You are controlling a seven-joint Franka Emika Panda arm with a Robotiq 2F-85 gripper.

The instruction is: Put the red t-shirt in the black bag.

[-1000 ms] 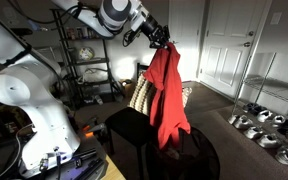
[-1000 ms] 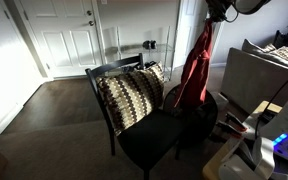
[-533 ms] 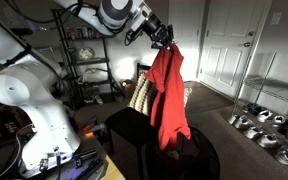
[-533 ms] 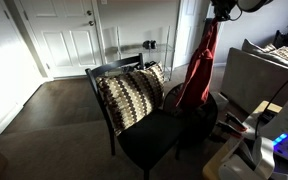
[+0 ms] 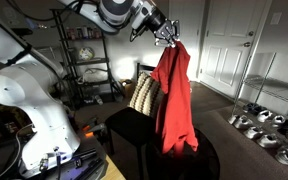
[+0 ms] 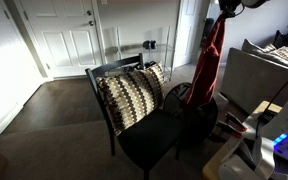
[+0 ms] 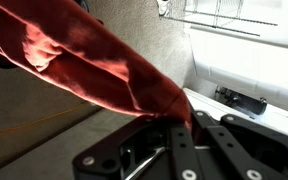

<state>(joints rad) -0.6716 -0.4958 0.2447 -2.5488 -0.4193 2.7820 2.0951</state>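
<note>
The red t-shirt [image 5: 172,95] hangs full length from my gripper [image 5: 168,37], which is shut on its top, high above the black chair. In an exterior view the shirt [image 6: 210,65] dangles over the black bag [image 6: 194,112], whose open rim sits on the floor beside the chair; its hem is at or just above the bag's mouth. The bag [image 5: 199,160] also shows as a dark shape under the shirt's hem. In the wrist view the shirt [image 7: 84,65] stretches away from the gripper [image 7: 181,122], pinched between the black fingers [image 7: 172,140].
A black chair [image 6: 149,130] with a striped pillow [image 6: 129,95] stands next to the bag. A grey sofa [image 6: 264,85] is behind the bag. Shelving [image 5: 84,60] stands behind the arm, shoes [image 5: 259,128] sit on a wire rack, and white doors [image 6: 69,40] line the walls.
My gripper has moved sideways with the shirt; the shirt's hem still hangs over the bag.
</note>
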